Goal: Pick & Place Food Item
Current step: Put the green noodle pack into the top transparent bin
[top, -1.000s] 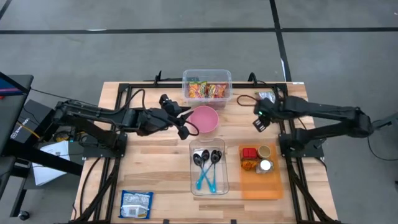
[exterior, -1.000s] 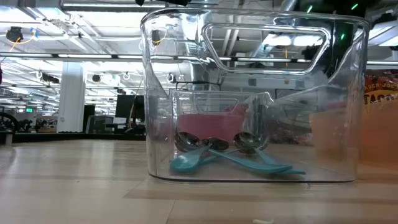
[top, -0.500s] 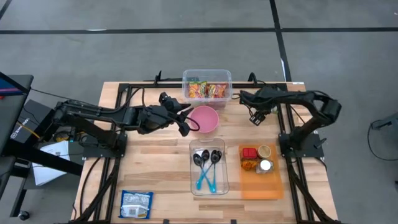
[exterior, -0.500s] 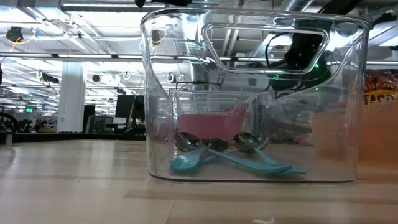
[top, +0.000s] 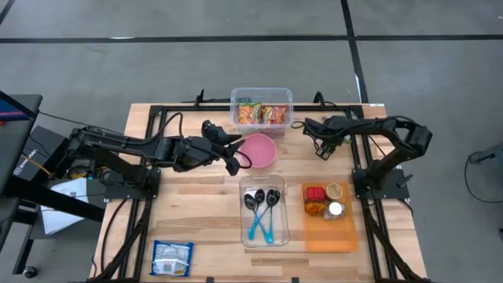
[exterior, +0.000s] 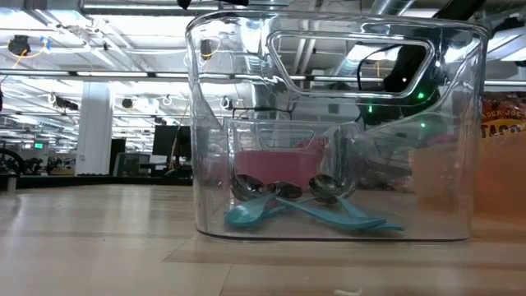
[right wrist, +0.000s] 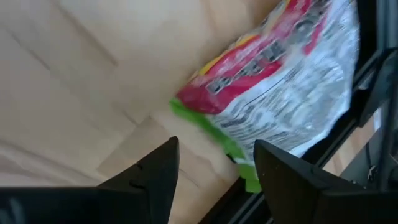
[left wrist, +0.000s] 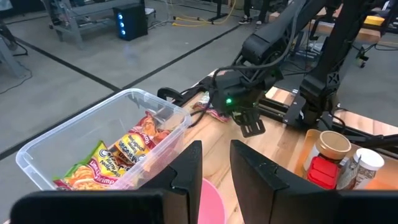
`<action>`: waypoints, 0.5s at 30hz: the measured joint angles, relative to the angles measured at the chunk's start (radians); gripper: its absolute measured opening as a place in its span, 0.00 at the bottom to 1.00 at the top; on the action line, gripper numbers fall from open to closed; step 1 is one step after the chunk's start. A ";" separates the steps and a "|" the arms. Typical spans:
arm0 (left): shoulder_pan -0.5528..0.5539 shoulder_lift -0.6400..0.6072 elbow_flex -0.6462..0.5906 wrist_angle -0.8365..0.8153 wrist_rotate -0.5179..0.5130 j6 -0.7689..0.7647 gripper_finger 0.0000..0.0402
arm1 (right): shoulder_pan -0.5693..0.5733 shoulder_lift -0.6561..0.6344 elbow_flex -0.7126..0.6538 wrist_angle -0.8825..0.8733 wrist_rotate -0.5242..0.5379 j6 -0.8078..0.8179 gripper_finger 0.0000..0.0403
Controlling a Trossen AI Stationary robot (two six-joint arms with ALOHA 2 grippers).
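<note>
On the wooden bench [top: 189, 206], the right gripper [right wrist: 211, 163] hovers with jaws apart over a soft, crinkly snack packet [right wrist: 280, 81], probably best pinched at its edge.

Table [top: 196, 212]: pale wood planks, smooth matt finish. Bin [exterior: 329, 123] holding spoons [exterior: 312, 210]: clear glossy plastic. Snack packet [right wrist: 280, 81]: shiny crinkled foil-like wrapper; bowl [top: 258, 151]: smooth pink plastic.

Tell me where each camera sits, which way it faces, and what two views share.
High: overhead, straight down on table, both arms.
Low: tabletop level, through clear spoon bin; right arm behind.
Left wrist: past left pincer toward snack tub, right pincer.
Right wrist: right pincer fingers open, down on snack packet.
Shared: pink bowl, high and low.
</note>
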 joint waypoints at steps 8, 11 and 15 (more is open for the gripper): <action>0.001 0.000 0.000 0.000 0.000 0.000 0.19 | -0.008 0.000 -0.027 0.061 0.031 -0.014 0.42; 0.001 0.000 0.000 0.000 0.000 0.000 0.19 | -0.010 0.000 -0.027 0.086 0.033 -0.017 0.39; 0.001 0.000 0.000 0.000 0.000 -0.024 0.19 | -0.010 0.000 -0.027 0.117 0.030 -0.017 0.34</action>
